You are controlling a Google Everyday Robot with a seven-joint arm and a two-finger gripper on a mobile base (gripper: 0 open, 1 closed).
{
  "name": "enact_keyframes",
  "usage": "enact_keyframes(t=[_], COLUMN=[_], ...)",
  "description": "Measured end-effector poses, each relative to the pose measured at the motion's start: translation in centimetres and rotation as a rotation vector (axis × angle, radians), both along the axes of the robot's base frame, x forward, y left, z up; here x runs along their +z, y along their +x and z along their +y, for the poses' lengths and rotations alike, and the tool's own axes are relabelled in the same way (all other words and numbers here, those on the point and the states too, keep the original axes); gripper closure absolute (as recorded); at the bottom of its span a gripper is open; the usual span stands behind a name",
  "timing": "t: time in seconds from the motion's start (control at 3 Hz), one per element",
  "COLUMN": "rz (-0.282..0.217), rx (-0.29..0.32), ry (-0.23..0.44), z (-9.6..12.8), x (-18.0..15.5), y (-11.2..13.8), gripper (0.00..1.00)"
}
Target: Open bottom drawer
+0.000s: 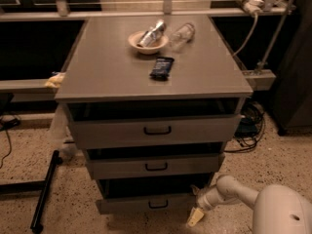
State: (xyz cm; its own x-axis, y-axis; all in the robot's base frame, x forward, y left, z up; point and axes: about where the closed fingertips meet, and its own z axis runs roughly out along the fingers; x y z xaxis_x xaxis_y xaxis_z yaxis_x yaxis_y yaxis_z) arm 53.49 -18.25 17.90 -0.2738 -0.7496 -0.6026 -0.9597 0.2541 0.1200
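The grey cabinet (146, 77) has three drawers, all pulled out a little. The bottom drawer (126, 204) is the lowest and narrowest, with a small black bar handle (158, 204). My white arm reaches in from the lower right. The gripper (196, 215) is low, near the floor, just right of the bottom drawer's right end, about level with its front. Its pale fingertips (193, 218) point down and left.
On the cabinet top stand a bowl (147, 41) holding a wrapped item, a clear bottle (181, 34) lying on its side and a dark snack packet (161, 67). A black bar (44, 191) lies on the floor at left. Cables (248, 126) lie at right.
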Motion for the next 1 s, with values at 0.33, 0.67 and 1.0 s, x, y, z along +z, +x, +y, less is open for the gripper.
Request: enact_keyframes(t=[0.33,0.67,1.0], rz=[0.0,0.08,0.08], rx=[-0.001,-0.019,-0.019], ry=[0.0,-0.008,-0.008], z=[0.0,-0.3,-0.3], x=[0.4,1.0,1.0], y=[0.0,-2.7,-2.7], gripper=[0.0,0.0,0.0])
